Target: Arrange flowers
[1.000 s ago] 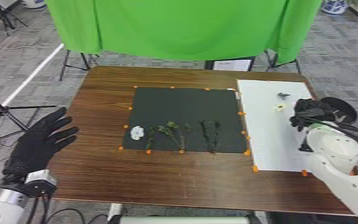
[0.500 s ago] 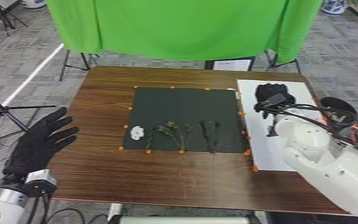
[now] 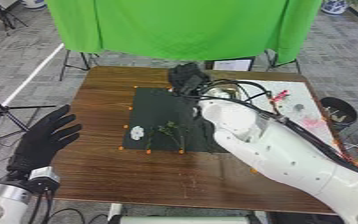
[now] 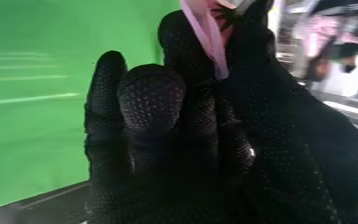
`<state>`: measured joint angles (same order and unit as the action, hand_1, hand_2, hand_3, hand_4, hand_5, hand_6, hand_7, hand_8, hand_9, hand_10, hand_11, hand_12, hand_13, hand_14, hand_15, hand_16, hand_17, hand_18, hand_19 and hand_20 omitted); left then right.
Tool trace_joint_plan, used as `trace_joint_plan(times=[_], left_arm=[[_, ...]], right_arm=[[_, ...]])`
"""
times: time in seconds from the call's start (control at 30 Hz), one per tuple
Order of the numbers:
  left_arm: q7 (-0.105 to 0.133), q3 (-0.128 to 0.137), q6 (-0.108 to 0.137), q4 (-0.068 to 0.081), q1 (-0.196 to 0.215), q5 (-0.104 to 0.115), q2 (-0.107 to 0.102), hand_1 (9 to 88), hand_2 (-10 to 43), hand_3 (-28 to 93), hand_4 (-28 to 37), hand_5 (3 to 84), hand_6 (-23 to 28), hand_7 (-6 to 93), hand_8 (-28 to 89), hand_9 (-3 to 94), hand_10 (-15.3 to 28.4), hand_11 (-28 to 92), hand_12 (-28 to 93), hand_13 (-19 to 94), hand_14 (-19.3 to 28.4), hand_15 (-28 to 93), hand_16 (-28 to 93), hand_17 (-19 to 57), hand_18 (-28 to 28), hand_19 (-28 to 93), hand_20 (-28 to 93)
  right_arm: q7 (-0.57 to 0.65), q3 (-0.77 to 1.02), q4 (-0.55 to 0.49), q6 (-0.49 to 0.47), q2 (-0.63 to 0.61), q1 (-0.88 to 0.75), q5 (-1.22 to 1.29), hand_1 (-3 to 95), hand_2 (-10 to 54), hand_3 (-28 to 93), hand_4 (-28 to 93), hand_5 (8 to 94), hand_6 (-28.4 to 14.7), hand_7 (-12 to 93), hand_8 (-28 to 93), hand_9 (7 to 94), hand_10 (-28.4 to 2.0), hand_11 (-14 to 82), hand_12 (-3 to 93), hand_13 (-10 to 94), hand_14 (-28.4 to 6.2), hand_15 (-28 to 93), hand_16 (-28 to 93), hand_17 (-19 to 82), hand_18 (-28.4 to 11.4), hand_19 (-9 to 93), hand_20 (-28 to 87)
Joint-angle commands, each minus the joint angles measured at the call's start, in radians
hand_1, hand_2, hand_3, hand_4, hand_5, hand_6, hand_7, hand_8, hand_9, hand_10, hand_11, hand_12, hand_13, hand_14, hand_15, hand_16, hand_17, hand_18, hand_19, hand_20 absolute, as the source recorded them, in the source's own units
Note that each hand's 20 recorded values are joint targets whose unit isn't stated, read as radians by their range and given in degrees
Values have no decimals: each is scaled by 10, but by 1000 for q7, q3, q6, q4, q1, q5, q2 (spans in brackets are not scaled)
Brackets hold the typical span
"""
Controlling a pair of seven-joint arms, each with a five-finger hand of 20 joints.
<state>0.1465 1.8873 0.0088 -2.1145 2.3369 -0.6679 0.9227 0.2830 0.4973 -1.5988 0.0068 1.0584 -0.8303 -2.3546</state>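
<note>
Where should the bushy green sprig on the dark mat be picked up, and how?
I'd pinch the green sprig by its thin stem, just below the leafy top, coming straight down with thumb and finger either side. It lies flat on the dark mat, its stem running toward the robot, and another sprig lies to its left, so from above looks best.

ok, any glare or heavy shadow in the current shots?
Right wrist view: pale streaks of glare across the green cloth; right hand nearly black towards its base. Head view: fairly even light, strong highlights on the white right arm.
</note>
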Motion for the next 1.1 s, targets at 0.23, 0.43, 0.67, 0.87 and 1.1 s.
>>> trace_joint_plan(times=[0.23, 0.43, 0.67, 0.87, 1.1], left_arm=[[6, -17, 8, 3, -1, -3, -9, 241, -31, 716, -283, 267, 39, 200, -111, 227, 119, 217, 172, 183, 161, 404, -13, -98, 215, 426, 123], [5, -26, 3, 7, -12, -3, -15, 241, -31, 717, -283, 267, 39, 201, -111, 228, 119, 217, 172, 183, 161, 403, -13, -98, 214, 426, 123], [8, -30, 8, 6, -15, -3, -17, 241, -31, 717, -283, 267, 39, 200, -111, 227, 119, 217, 172, 182, 161, 404, -13, -98, 215, 426, 124], [6, -37, 7, 12, -24, -3, -20, 242, -31, 717, -283, 267, 39, 199, -111, 227, 119, 217, 172, 183, 160, 404, -13, -98, 214, 426, 123], [7, -36, 6, 12, -23, -3, -20, 242, -30, 716, -283, 267, 39, 200, -111, 227, 118, 217, 172, 183, 160, 402, -13, -98, 214, 426, 123]], right_arm=[[-21, -95, 134, -24, 170, 1, -97, 441, -76, 872, -283, 695, 35, 481, -33, 849, -59, 205, 455, 721, -48, 707, 294, 237, -165, 650, 374], [-13, -109, 191, -23, 206, 6, -128, 441, -75, 869, -283, 693, 37, 482, -30, 847, -58, 207, 459, 719, -48, 713, 296, 240, -164, 654, 376], [7, -118, 231, -12, 225, 4, -134, 440, -74, 869, -283, 685, 38, 485, -24, 842, -56, 202, 467, 714, -48, 717, 302, 240, -164, 655, 378], [9, -115, 249, -26, 233, 1, -154, 430, -78, 858, -283, 676, 36, 475, -23, 832, -59, 204, 460, 704, -50, 722, 305, 238, -164, 656, 380], [16, -112, 275, -25, 235, -3, -171, 399, -95, 834, -283, 662, 34, 477, -24, 802, -67, 262, 412, 690, -52, 728, 304, 234, -166, 655, 382]])
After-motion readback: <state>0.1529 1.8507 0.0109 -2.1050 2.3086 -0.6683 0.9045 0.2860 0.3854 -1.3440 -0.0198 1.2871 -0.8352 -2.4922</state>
